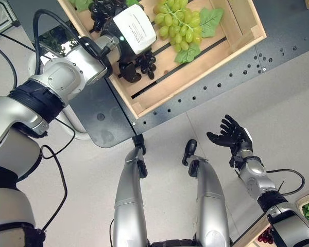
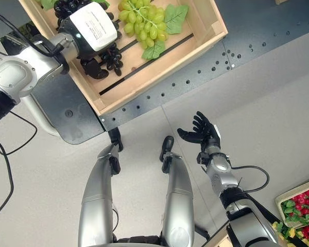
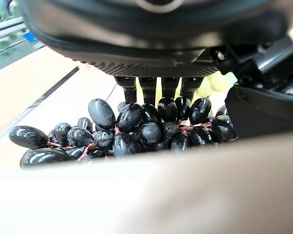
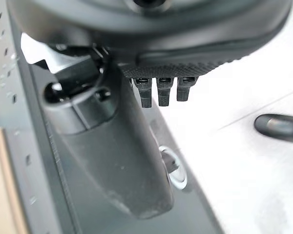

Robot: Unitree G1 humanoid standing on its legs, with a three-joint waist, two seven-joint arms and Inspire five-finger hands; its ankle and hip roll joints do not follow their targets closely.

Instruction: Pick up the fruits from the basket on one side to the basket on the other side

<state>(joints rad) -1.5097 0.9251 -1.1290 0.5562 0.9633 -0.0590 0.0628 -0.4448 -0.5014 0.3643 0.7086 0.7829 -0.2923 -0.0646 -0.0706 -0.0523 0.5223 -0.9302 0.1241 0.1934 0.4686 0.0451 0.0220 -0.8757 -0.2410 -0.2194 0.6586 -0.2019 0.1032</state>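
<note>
In the wooden crate (image 1: 247, 23), a bunch of black grapes (image 3: 136, 134) lies between the open fingers of the left hand (image 1: 131, 49); one green grape bunch (image 1: 177, 25) lies beside it. The right hand (image 1: 232, 136) is held splayed over the floor. A strawberry crate (image 2: 298, 206) is partly seen at far right

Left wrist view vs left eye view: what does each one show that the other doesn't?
Left wrist view alone: the black grapes close up, their reddish stems, and the left robot hand's fingertips touching the bunch.

Left eye view alone: the green grapes with leaves, more of the wooden crate, the dark table, and the right robot hand open, palm up, over the floor.

Both: the left robot hand open over the black grapes inside the crate.
</note>
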